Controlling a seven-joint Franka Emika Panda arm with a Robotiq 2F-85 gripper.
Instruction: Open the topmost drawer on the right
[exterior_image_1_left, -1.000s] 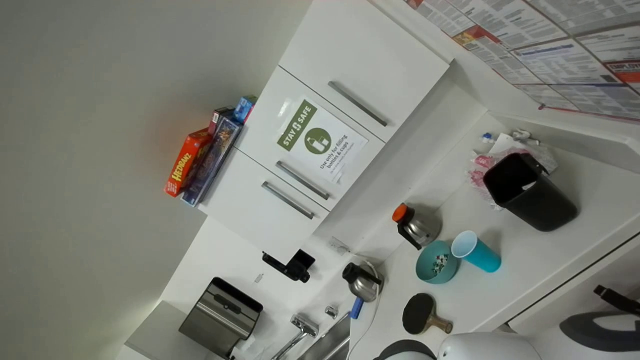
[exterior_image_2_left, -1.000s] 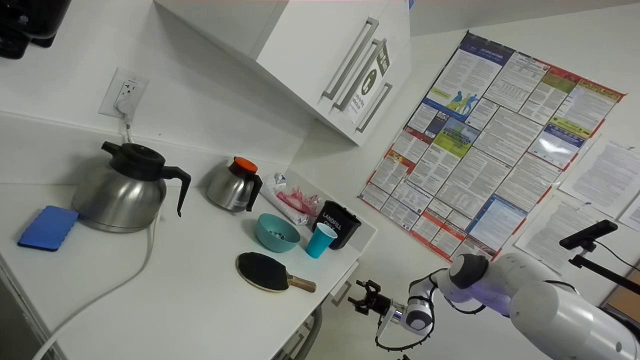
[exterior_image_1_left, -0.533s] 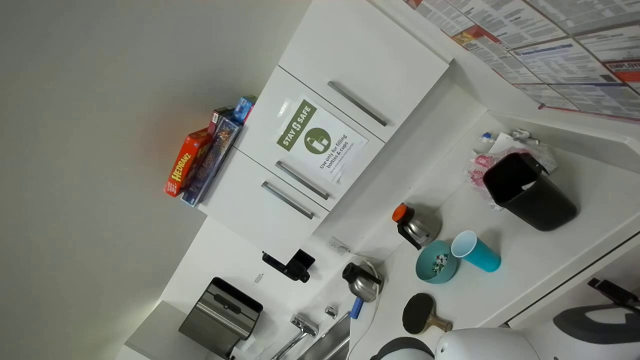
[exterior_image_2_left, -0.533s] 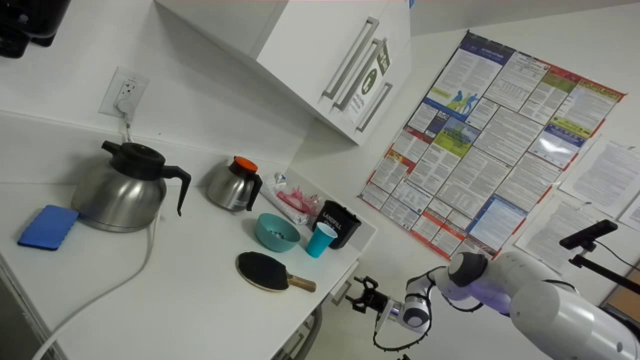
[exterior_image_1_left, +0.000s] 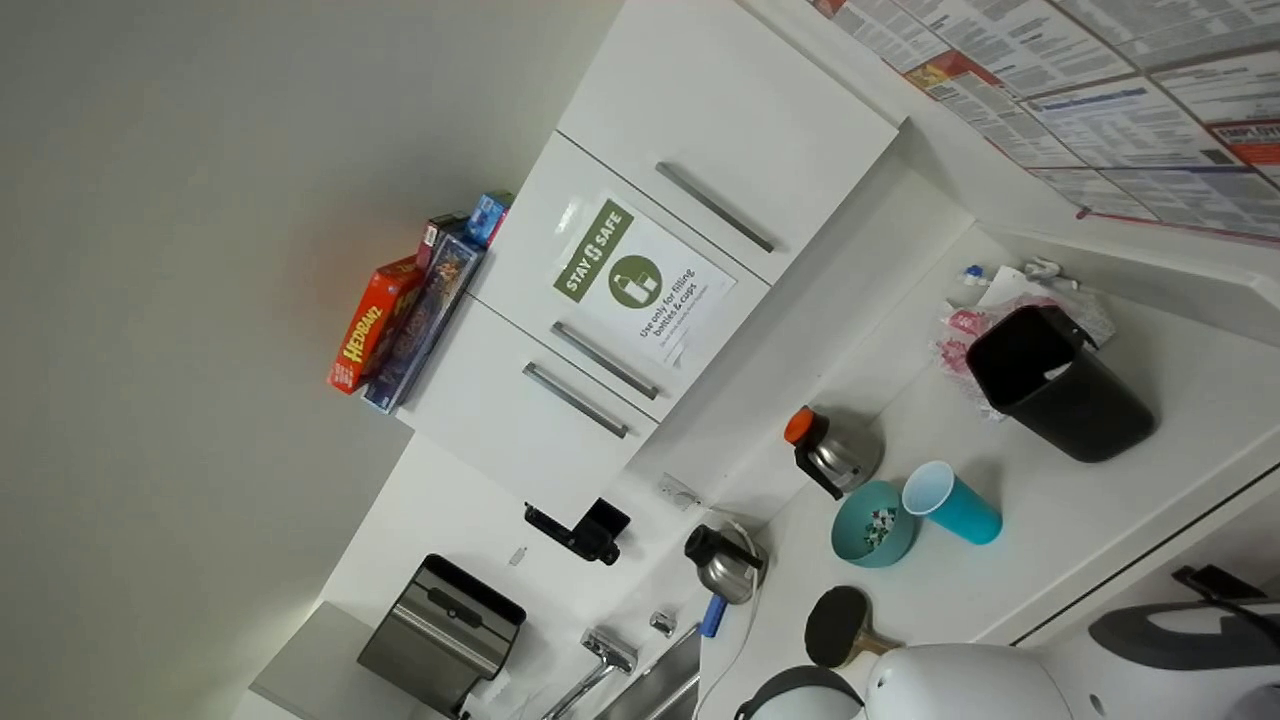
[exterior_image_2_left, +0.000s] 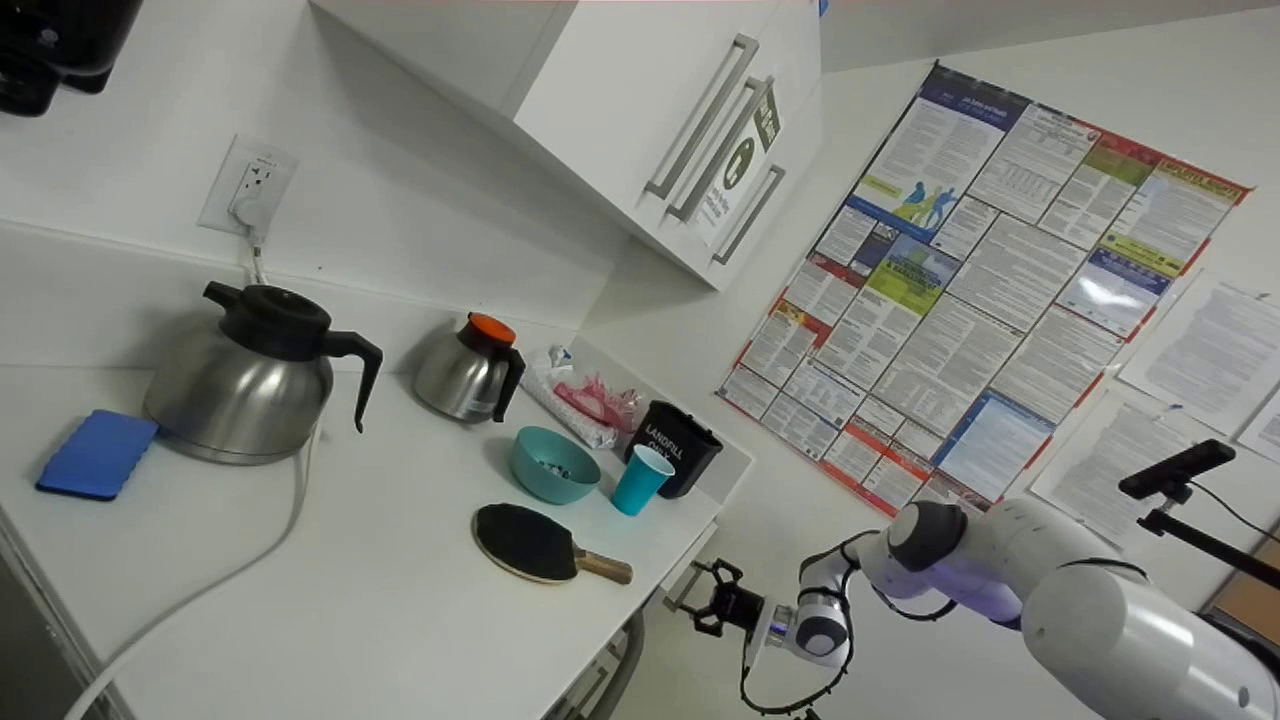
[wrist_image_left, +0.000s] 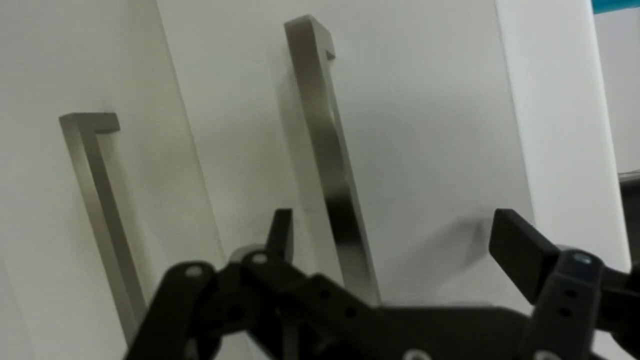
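The top drawer (wrist_image_left: 430, 125) is a white front just under the counter edge, and it looks shut. Its bar handle (wrist_image_left: 320, 125) runs steeply down the middle of the wrist view and is a metal grey. My gripper (wrist_image_left: 395, 225) is open, with one finger on each side of this handle. The handle stands nearer the left finger, and neither finger visibly touches it. In an exterior view the gripper (exterior_image_2_left: 692, 590) is at the drawer handle (exterior_image_2_left: 683, 583), below the counter's corner. The handle's lower end is hidden behind the gripper in the wrist view.
A lower drawer handle (wrist_image_left: 102, 215) stands at the left of the wrist view. The counter (exterior_image_2_left: 380, 620) holds a paddle (exterior_image_2_left: 525, 543), teal bowl (exterior_image_2_left: 555, 468), blue cup (exterior_image_2_left: 642, 482), black bin (exterior_image_2_left: 675, 448) and metal pots. Upper cabinets (exterior_image_1_left: 640, 250) hang above.
In an exterior view my gripper has moved left and slightly down, toward the drawer, so its fingers now reach the handle. The arm followed. The drawer and the counter objects have not moved.
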